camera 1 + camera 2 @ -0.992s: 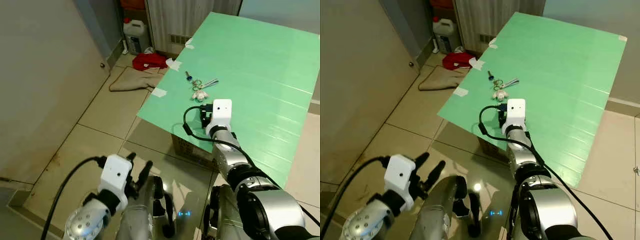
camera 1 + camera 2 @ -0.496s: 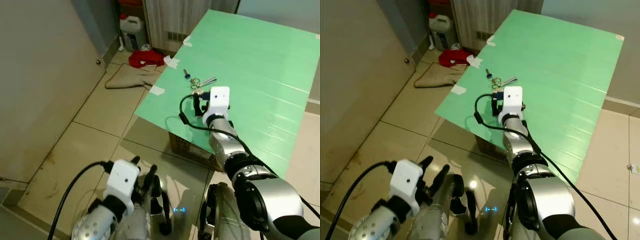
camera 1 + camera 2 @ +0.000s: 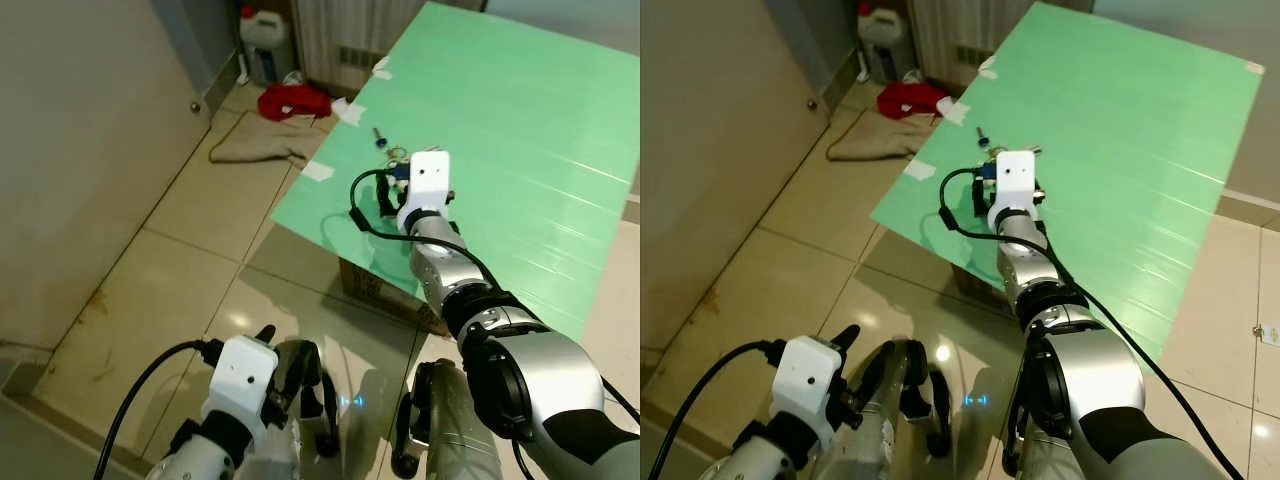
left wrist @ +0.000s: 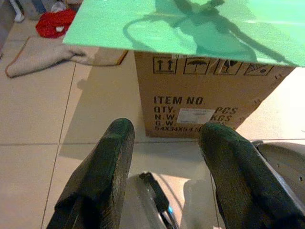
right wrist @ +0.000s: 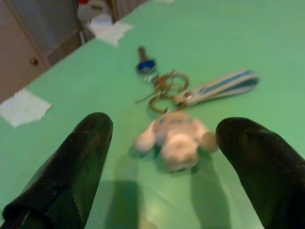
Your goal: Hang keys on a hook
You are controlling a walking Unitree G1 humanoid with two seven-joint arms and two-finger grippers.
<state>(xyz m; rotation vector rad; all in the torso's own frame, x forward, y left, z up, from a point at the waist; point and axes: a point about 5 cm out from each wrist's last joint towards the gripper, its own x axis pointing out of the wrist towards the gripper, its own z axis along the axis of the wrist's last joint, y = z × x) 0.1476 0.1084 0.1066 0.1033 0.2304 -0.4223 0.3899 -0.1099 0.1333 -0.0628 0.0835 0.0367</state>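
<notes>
Green tabletop (image 3: 520,110) holds the keys (image 5: 174,114), right gripper (image 5: 167,157) fingers spread wide just before them.

Keys (image 5: 164,86) appear blurred in the right wrist view; in the head views the right arm (image 3: 430,215) hides them only partly.

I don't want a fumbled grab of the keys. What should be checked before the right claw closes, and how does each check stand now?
1. Right claw open: ok, fingers spread wide.
2. Keys between the fingers: ok, the plush charm sits centred, just ahead of the tips.
3. Fingers low enough to touch the green tabletop: not yet.
4. Bunch lying flat and free, strap spread aside: ok.
5. Hook to hang them on located: cannot tell.
6. Left claw out of the way: ok, off the table's near edge.
</notes>
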